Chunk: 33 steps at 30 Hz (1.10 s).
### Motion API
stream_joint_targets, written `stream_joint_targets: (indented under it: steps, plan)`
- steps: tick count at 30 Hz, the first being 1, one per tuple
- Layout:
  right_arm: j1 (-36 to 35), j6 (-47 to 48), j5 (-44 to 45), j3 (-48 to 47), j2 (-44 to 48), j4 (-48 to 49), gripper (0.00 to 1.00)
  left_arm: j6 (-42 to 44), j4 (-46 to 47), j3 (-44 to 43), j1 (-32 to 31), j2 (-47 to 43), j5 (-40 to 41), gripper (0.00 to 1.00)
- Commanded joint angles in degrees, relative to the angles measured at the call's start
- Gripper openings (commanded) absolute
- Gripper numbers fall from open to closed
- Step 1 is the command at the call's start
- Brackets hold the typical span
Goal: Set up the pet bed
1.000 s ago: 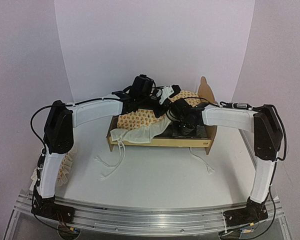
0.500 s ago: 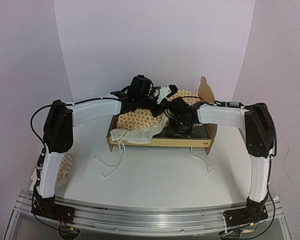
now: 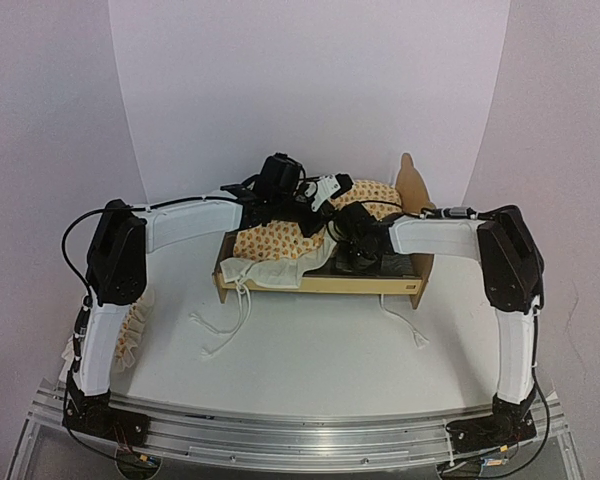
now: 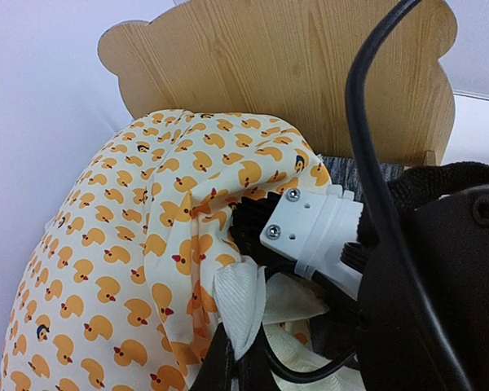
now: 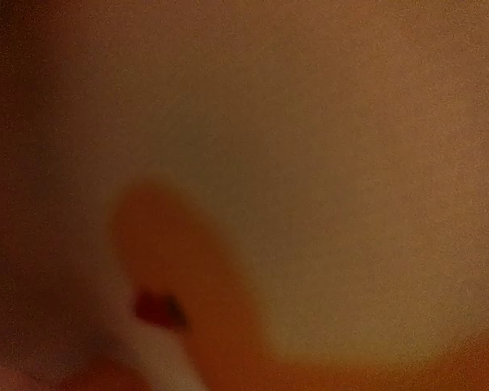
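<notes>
The pet bed [image 3: 320, 284] stands mid-table, its scalloped headboard [image 3: 412, 180] at the right end; the headboard also shows in the left wrist view [image 4: 293, 73]. The duck-patterned cushion [image 3: 278, 238] lies bunched in the bed's left and back part. My left gripper [image 4: 236, 358] is shut on a white fold of the cushion [image 4: 243, 297] and holds it up over the bed [image 3: 315, 200]. My right gripper [image 3: 345, 248] is pushed in under the raised cushion above the dark grey base [image 3: 395, 265]; its fingers are hidden. The right wrist view shows only a blur of cream and orange fabric.
The small ruffled pillow [image 3: 132, 335] lies at the table's left edge beside the left arm. Cushion ties trail on the table in front of the bed at the left [image 3: 220, 325] and right [image 3: 405, 325]. The right arm's black wrist [image 4: 310, 228] is close in front of the left camera.
My right arm has moved left, deeper under the cushion, leaving more of the grey base bare. My left gripper has kept its hold and hardly moved.
</notes>
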<state>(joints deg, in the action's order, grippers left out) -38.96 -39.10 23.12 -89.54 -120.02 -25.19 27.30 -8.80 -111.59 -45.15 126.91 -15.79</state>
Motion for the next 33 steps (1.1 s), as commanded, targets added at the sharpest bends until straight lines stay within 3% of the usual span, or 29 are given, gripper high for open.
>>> stream_joint_targets:
  steps: [1, 5, 13, 22, 29, 31, 33]
  plan:
    - [0.11, 2.99, -2.12, -0.24, 3.59, -1.58, 0.0, 0.02, 2.15, -0.48, -1.88, -3.73, -4.07, 0.0]
    - [0.0, 7.71, -10.56, 0.74, 11.56, 3.6, 0.0, -0.13, 2.04, -0.24, -1.91, -3.78, -4.16, 0.0]
    - [-0.15, 10.8, -22.45, 12.39, 27.68, 8.87, 0.0, 0.23, 1.99, -0.16, -1.88, -3.54, -4.09, 0.0]
    - [-0.33, 15.28, -49.32, 28.37, 43.23, 13.21, 0.0, 1.26, 1.87, 0.86, -1.88, -3.68, -3.2, 0.0]
    - [-0.34, 25.02, -46.79, 34.6, 47.69, -1.04, 0.0, 2.02, 1.97, 1.72, -1.88, -3.71, -3.13, 0.0]
    - [-0.33, 26.64, -43.99, 33.85, 45.67, -4.66, 0.08, 2.14, 1.78, 1.74, -1.88, -3.83, -3.25, 0.0]
    - [-0.33, 26.84, -40.44, 32.08, 43.29, -8.14, 0.4, 2.49, 1.27, 1.93, -1.89, -3.95, -3.92, 0.0]
